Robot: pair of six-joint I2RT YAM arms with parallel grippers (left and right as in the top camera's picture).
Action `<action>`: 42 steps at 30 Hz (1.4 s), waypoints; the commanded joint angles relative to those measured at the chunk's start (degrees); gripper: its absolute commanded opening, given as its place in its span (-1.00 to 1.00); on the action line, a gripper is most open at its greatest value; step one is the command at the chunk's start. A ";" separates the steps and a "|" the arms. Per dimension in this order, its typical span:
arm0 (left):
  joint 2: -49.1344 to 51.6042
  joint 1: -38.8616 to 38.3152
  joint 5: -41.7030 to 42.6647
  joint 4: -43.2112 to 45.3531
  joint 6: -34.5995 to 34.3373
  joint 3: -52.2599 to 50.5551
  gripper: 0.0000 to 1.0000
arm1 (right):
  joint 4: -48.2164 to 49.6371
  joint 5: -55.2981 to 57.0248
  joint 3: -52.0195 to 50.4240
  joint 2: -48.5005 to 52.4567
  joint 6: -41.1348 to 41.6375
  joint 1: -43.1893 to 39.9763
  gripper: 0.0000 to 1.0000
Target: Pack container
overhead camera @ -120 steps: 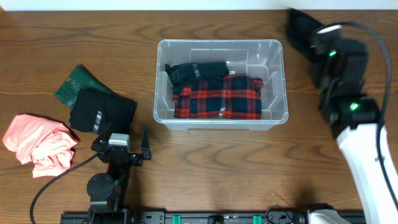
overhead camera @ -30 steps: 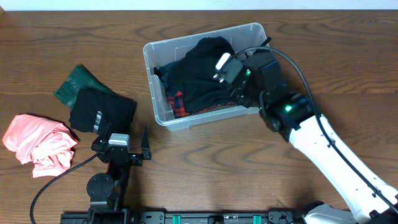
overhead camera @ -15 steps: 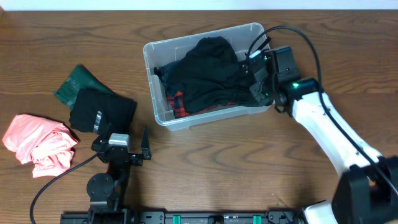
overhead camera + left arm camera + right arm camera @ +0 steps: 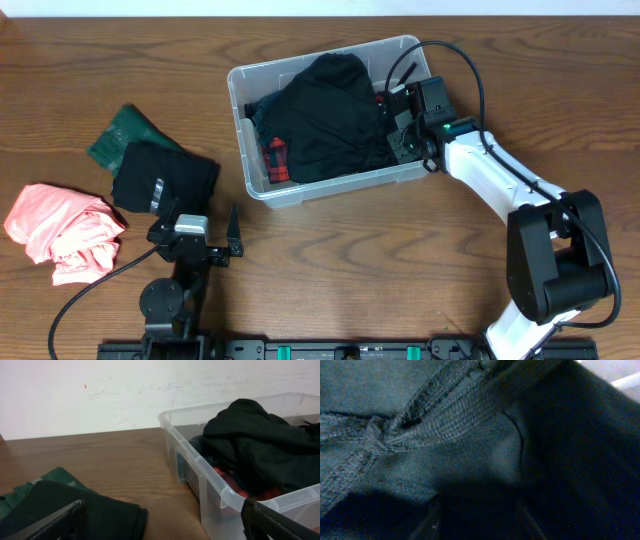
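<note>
The clear plastic container (image 4: pixel 240 130) stands skewed at the table's middle back. It holds a red plaid garment (image 4: pixel 276 158), mostly covered by a big black garment (image 4: pixel 325 115). My right gripper (image 4: pixel 395 125) is inside the container's right end, pressed against the black garment. In the right wrist view only dark cloth (image 4: pixel 470 435) shows, with the right gripper's fingers (image 4: pixel 479 525) apart against it. My left gripper (image 4: pixel 205 240) is open and empty near the table's front edge. The left wrist view shows the container (image 4: pixel 210 480) and the black garment (image 4: pixel 260 445) ahead on the right.
A folded black garment (image 4: pixel 165 178) lies on a dark green one (image 4: pixel 122 130) at the left; both show in the left wrist view, black (image 4: pixel 75 510) and green (image 4: pixel 55 477). A crumpled pink garment (image 4: pixel 65 230) lies at the far left front.
My right arm brought the black garment into the container over the plaid one. The container got turned and shifted left. The right gripper has moved to the container's right end.
</note>
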 commanded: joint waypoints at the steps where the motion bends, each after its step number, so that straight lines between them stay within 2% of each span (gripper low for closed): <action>1: -0.26 -0.07 0.42 -1.88 1.18 -1.05 0.96 | -4.15 0.70 -1.36 0.61 2.01 -0.02 -0.14; 3: -0.26 -0.07 0.42 -1.88 1.18 -1.05 0.96 | -6.82 1.18 -1.38 -0.98 2.03 -0.02 -0.21; 8: -0.26 -0.07 0.42 -1.86 1.18 -1.05 0.96 | -10.19 4.81 -1.36 -8.11 2.62 0.11 -0.21; 12: -0.26 -0.07 0.42 -1.88 1.18 -1.05 0.96 | -9.73 5.18 -1.36 -14.93 2.60 0.09 -0.06; 18: -0.26 -0.07 0.42 -1.88 1.18 -1.05 0.96 | -9.31 6.19 -1.36 -18.08 2.60 -0.04 -0.03; 21: -0.26 -0.07 0.42 -1.86 1.18 -1.05 0.96 | -8.31 11.15 -1.36 -18.05 3.45 -0.24 0.05; 24: -0.26 -0.07 0.42 -1.86 1.18 -1.05 0.96 | -4.42 18.58 -1.36 -18.08 8.83 -0.90 0.11; 27: -0.26 -0.07 0.39 -1.88 1.18 -1.05 0.96 | -0.50 20.65 -1.36 -18.08 14.64 -2.89 0.05; 29: -0.26 -0.07 0.42 -1.88 1.18 -1.05 0.96 | 0.17 19.61 -1.36 -18.05 16.79 -4.37 -0.11; 33: -0.26 -0.07 0.39 -1.88 1.18 -1.05 0.96 | -2.97 6.93 -1.36 -18.05 13.38 -6.62 -0.34; 35: -0.26 -0.07 0.42 -1.88 1.18 -1.05 0.96 | -7.04 4.33 -1.36 -18.05 12.15 -6.71 -0.36; 42: -0.26 -0.07 0.42 -1.88 1.18 -1.05 0.96 | -19.93 5.51 -1.38 -18.05 12.70 -6.62 -0.35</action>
